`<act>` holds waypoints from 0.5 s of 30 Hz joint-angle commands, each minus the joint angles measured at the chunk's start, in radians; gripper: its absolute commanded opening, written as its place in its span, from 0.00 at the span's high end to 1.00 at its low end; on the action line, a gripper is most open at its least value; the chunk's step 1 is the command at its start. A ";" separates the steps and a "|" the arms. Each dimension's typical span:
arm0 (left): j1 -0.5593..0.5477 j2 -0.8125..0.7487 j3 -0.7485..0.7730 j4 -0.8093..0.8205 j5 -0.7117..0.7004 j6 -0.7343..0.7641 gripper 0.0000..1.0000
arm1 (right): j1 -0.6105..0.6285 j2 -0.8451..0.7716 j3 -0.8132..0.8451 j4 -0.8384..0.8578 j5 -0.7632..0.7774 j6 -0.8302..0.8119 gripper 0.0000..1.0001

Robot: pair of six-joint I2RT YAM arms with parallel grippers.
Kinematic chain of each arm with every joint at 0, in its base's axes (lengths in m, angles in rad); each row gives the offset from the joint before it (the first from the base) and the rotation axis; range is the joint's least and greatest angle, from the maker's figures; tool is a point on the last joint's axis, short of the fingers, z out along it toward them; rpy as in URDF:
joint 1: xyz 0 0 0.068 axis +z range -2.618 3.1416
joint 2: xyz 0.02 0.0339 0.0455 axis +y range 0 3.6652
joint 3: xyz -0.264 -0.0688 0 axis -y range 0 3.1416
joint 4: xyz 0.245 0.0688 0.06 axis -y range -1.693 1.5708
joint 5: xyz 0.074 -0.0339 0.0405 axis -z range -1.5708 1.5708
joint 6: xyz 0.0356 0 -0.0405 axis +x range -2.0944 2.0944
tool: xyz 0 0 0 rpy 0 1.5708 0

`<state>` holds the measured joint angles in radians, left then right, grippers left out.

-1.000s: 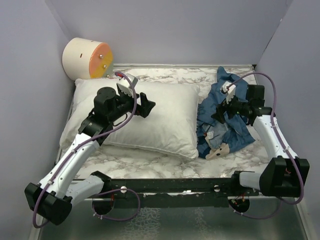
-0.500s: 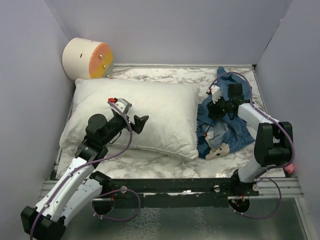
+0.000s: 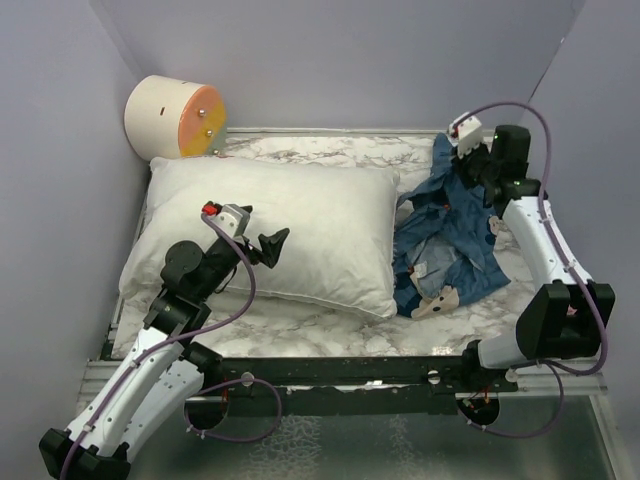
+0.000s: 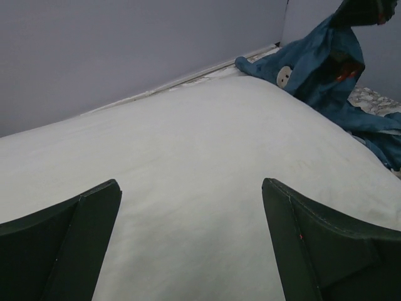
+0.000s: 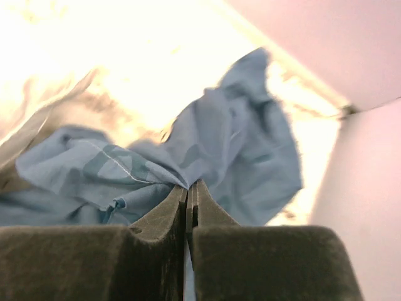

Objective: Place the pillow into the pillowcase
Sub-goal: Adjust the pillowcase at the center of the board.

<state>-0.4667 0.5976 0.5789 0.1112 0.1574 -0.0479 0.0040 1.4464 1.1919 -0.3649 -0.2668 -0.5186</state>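
I am seeing the pillow point(image 3: 300, 225) lying flat on the left and middle of the marble surface point(image 3: 300, 330), its right edge touching the pillowcase point(image 3: 450, 250). The pillowcase is sitting crumpled on the right side, one part of it being held up toward the back right corner. My right pincer point(image 3: 478, 165) is gripping that raised fabric, its jaws pressed together on a fold of the blue cloth point(image 5: 156, 169); the wrist view is washed out, so I am guessing only a thin layer is caught. My left pincer point(image 3: 272, 245) is hovering over the pillow's near-left part, jaws spread wide apart and holding nothing. A cream cylinder point(image 3: 172, 117) is resting in the back left corner.
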 commanded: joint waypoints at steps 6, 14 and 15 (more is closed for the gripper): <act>0.000 -0.026 -0.013 0.035 -0.032 0.016 0.02 | -0.033 0.008 0.427 -0.018 -0.030 0.071 0.99; 0.002 -0.030 -0.017 0.036 -0.033 0.018 0.02 | -0.033 0.052 0.526 0.048 -0.046 0.143 0.99; 0.002 -0.029 -0.017 0.035 -0.033 0.018 0.02 | -0.033 0.048 0.526 0.067 -0.040 0.152 0.99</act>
<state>-0.4667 0.5812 0.5739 0.1120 0.1436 -0.0418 -0.0235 1.4822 1.6855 -0.3882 -0.3042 -0.4179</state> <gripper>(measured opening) 0.983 0.014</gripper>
